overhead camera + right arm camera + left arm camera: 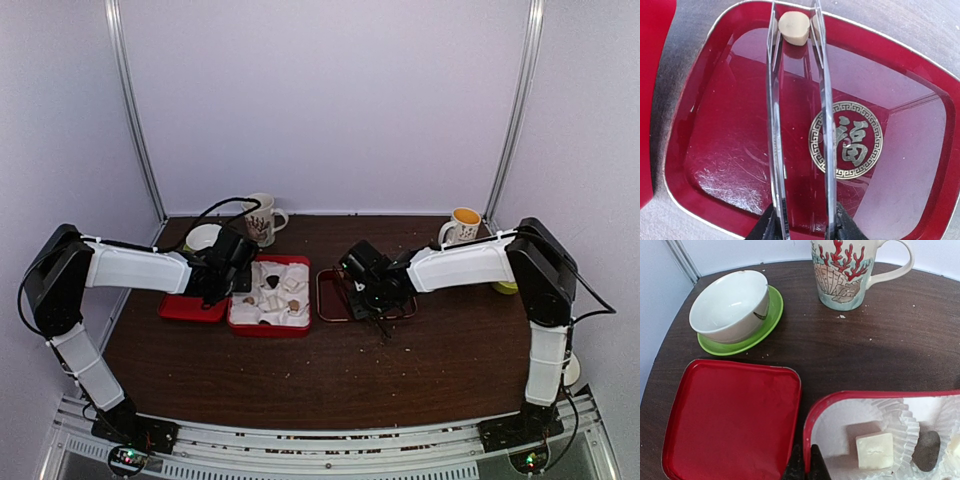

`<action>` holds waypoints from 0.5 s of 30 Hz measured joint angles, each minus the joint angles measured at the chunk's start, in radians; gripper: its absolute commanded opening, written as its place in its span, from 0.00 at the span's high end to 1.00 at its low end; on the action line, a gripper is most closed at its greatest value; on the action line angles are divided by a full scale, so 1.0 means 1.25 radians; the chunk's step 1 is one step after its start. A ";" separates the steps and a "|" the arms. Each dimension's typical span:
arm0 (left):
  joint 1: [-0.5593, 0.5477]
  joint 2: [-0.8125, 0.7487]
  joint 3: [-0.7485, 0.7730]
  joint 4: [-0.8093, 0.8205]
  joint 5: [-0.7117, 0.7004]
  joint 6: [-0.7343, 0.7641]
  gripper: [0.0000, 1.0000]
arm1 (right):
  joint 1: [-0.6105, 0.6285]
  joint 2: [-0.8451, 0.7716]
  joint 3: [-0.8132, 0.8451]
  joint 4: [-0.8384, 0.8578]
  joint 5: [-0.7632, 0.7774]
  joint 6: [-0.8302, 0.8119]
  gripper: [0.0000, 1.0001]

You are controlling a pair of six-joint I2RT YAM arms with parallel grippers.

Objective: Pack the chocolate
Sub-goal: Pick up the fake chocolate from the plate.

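The chocolate lies in the white paper cups of the open red box [240,322]: a cream cube [874,450] and a brown lump [926,450] show in the left wrist view. My left gripper [805,465] is shut on the box's red rim [812,425] at its left side. My right gripper [794,22] hangs over a dark red tray [725,125], and its long clear fingers [774,100] are closing on a small round tan piece of chocolate [795,29] at their tips, near the tray's far rim. In the top view the right gripper [374,292] is just right of the box.
The red lid [730,420] lies flat left of the box. Behind it a white bowl [730,307] sits on a green saucer, and a coral-patterned mug [845,272] stands nearby. An orange-filled cup [462,226] is at the back right. Crumbs dot the brown table.
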 measured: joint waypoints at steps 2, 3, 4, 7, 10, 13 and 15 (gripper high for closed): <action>0.000 0.000 0.000 0.004 0.002 0.004 1.00 | 0.001 0.000 0.000 0.001 0.008 0.002 0.71; 0.001 0.000 0.000 0.005 0.003 0.005 1.00 | 0.002 0.000 0.000 0.001 0.012 0.005 0.71; 0.002 0.000 0.000 0.008 0.005 0.006 1.00 | 0.002 0.000 0.000 0.001 0.015 0.004 0.72; 0.003 0.000 0.000 0.009 0.007 0.008 1.00 | 0.002 -0.002 -0.009 0.009 0.021 0.005 0.73; 0.004 0.001 0.000 0.009 0.008 0.011 1.00 | 0.001 -0.015 -0.048 0.018 0.028 0.003 0.74; 0.004 0.003 0.000 0.009 0.009 0.013 1.00 | 0.001 -0.040 -0.077 0.020 0.036 -0.001 0.74; 0.004 0.005 0.000 0.010 0.010 0.013 1.00 | 0.001 -0.066 -0.098 0.021 0.034 -0.008 0.74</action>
